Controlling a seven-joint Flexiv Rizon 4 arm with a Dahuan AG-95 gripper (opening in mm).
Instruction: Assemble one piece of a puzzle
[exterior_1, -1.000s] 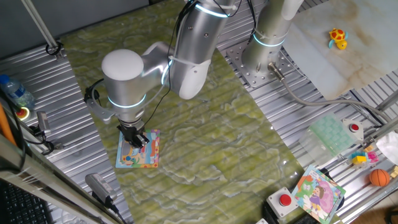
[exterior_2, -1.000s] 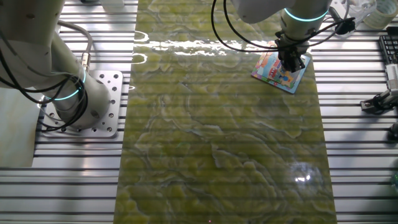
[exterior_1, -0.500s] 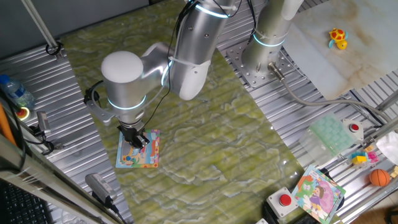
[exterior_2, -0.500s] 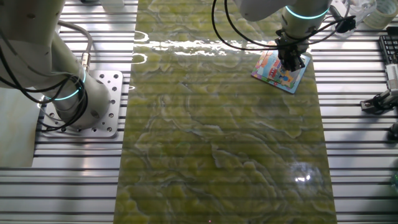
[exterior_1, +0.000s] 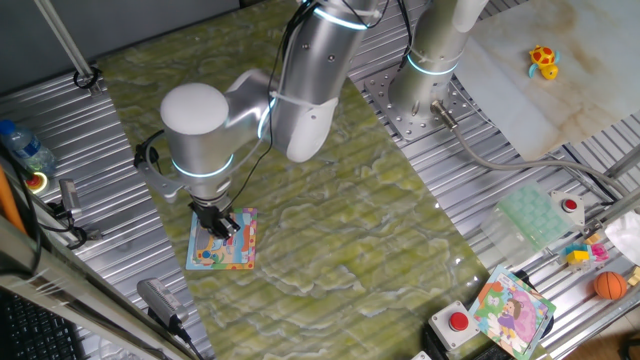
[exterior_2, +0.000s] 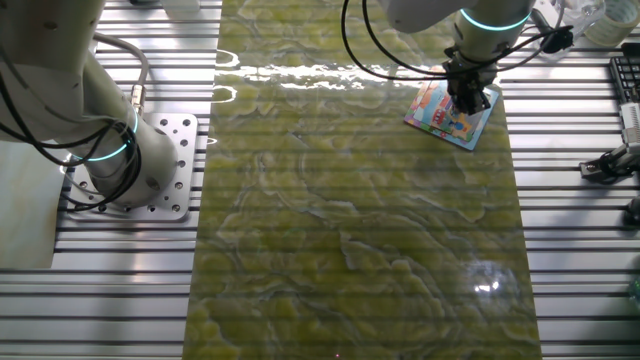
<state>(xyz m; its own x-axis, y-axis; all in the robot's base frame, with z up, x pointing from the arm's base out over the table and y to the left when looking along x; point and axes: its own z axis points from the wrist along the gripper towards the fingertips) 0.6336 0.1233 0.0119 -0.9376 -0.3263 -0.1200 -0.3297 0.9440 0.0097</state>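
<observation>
Pincer (exterior_1: 218, 226) sits atop the blue-bordered, colourful cartoon puzzle (exterior_1: 222, 252).

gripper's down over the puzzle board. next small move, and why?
Probably a short, straight press down, then release. The gripper sits low over the upper part of the puzzle, seen in the other fixed view too. The piece is too small to make out, so whether it is seated cannot be told, but the jaws are closed; avoid sideways motion.
</observation>
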